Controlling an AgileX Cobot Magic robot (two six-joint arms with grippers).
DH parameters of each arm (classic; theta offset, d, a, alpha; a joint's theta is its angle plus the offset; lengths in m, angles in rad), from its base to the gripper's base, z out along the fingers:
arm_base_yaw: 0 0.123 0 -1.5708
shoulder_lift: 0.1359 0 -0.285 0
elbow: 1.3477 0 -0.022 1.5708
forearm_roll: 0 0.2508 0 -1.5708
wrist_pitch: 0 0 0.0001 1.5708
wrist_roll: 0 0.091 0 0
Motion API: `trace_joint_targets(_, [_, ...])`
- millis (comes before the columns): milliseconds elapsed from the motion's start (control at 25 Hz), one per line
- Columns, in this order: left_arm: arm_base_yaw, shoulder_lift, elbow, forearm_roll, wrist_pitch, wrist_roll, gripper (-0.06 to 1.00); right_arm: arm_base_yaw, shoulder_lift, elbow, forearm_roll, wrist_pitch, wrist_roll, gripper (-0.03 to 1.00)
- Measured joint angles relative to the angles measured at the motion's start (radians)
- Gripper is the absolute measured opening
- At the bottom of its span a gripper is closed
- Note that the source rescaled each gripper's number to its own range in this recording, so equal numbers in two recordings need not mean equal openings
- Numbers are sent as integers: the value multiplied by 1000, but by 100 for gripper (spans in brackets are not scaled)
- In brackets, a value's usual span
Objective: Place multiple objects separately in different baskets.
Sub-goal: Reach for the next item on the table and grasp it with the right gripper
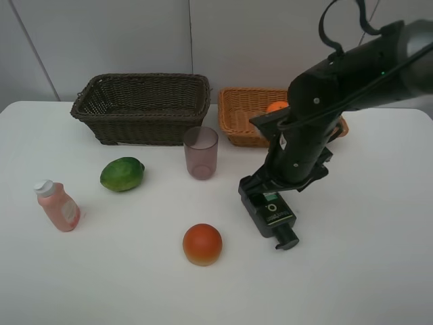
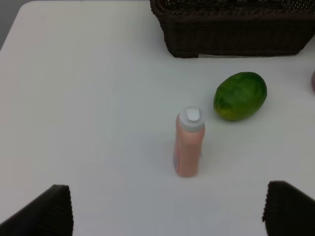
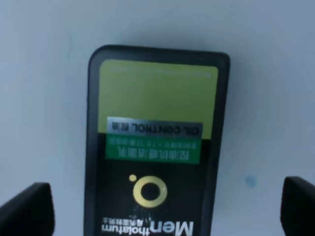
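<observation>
The dark flat bottle with a green label (image 1: pixel 272 212) lies on the white table, and it fills the right wrist view (image 3: pixel 155 147). My right gripper (image 1: pixel 272 198) hangs open just above it, a fingertip (image 3: pixel 27 209) on each side of it (image 3: pixel 162 211). The tangerine (image 1: pixel 277 106) sits in the light orange basket (image 1: pixel 238 116). The dark brown basket (image 1: pixel 141 108) looks empty. The mauve cup (image 1: pixel 201 152), lime (image 1: pixel 122 174), pink bottle (image 1: pixel 58 206) and red-yellow fruit (image 1: pixel 202 244) rest on the table. My left gripper (image 2: pixel 167 211) is open and empty, short of the pink bottle (image 2: pixel 189 142) and lime (image 2: pixel 240 96).
The right arm (image 1: pixel 338 74) reaches over the orange basket and hides part of it. The left arm is out of the exterior high view. The dark basket (image 2: pixel 231 29) stands beyond the lime in the left wrist view. A grey wall stands behind the table (image 1: pixel 379 271).
</observation>
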Motion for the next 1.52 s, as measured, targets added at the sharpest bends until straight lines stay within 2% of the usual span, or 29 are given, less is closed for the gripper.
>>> trace_joint_targets(360, [0,0,0,0,0,0,100,-39,17,0,-10,-70,0,100])
trace_joint_targets(560, [0,0,0,0,0,0,100,-43,17,0,47,-106,0,100])
trace_joint_targets(720, [0,0,0,0,0,0,100,-43,24,0,54,-136,0,100])
trace_joint_targets(1520, [0,0,0,1,0,0,100,-43,155,0,35,-162,0,100])
